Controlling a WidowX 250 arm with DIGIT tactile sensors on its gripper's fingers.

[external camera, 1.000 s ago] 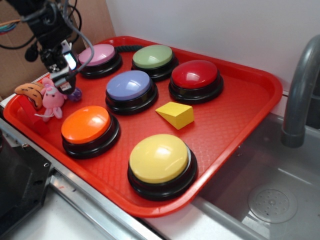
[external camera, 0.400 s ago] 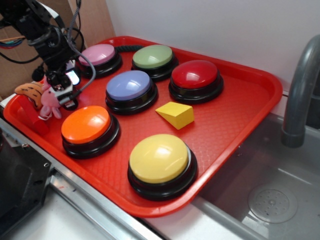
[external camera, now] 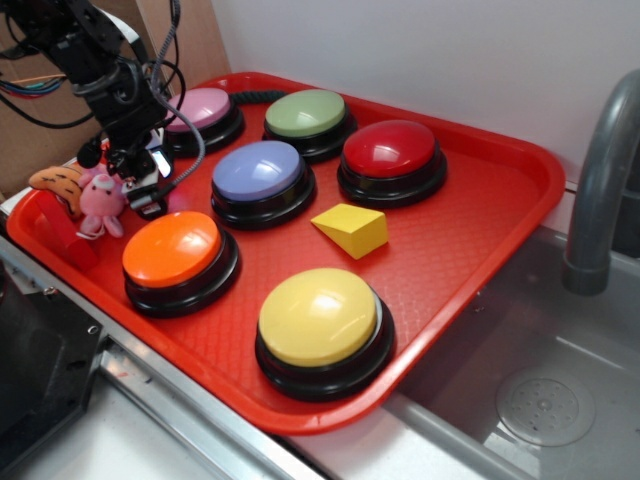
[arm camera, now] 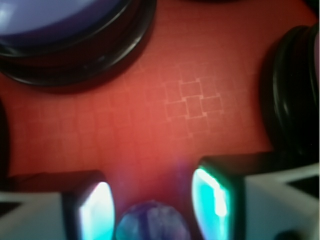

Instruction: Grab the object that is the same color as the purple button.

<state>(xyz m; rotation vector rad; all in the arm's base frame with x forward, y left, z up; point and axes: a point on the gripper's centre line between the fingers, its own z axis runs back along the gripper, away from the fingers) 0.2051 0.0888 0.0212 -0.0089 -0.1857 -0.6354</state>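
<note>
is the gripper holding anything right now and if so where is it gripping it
Nothing is clearly held. The purple ball sits between the open fingers of the gripper, with a gap on each side; a grip cannot be confirmed.

**Purple ball and periwinkle button on the tray**

The tiny shiny purple ball (arm camera: 152, 224) rests on the red textured tray floor, seen blurred at the bottom edge of the wrist view. The large round periwinkle domed push button (external camera: 257, 169) sits upright on its black base, mid-tray toward the far left.
</note>
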